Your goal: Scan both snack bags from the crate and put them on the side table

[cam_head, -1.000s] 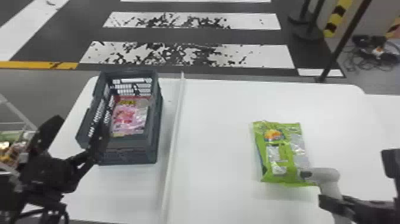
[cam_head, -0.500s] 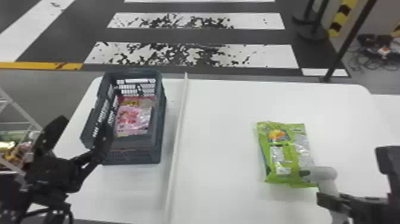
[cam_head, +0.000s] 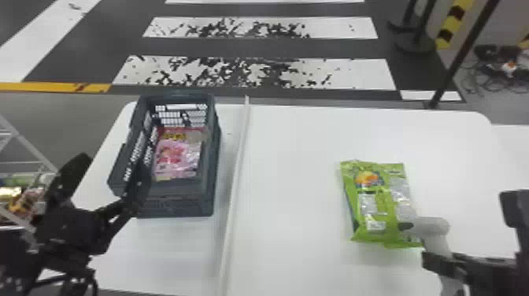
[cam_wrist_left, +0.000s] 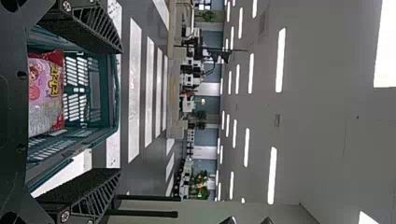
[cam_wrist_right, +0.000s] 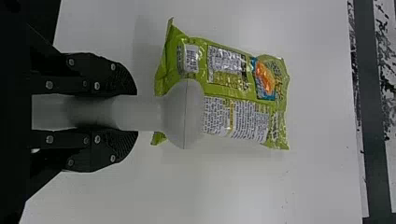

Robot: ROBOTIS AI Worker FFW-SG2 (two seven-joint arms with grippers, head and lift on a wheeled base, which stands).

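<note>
In the head view my left gripper (cam_head: 104, 189) is at the near left corner of the dark crate (cam_head: 177, 206); the left wrist view has the left gripper (cam_wrist_left: 119, 112) with its fingers wide apart around a view of the crate (cam_wrist_left: 114, 93). A pink snack bag (cam_head: 177, 155) lies inside the crate, the same pink bag (cam_wrist_left: 44, 93) being clear of both fingers. At right, my right gripper (cam_head: 437, 261) holds a grey-white scanner (cam_head: 431, 228). The right wrist view shows the right gripper (cam_wrist_right: 126, 112) shut on the scanner's handle (cam_wrist_right: 140, 112), its head over one end of the green snack bag (cam_wrist_right: 233, 93).
A long white divider (cam_head: 234, 189) runs along the white table (cam_head: 295, 189) between the crate and the green bag. Left of the table stands a metal rack (cam_head: 23, 137) with packaged goods. Dark posts (cam_head: 464, 55) stand on the floor behind the table.
The head view has shifted slightly, moving table and crate a little to the right in it. Against the table, the scanner and green bag look unmoved, and the left gripper stays beside the crate.
</note>
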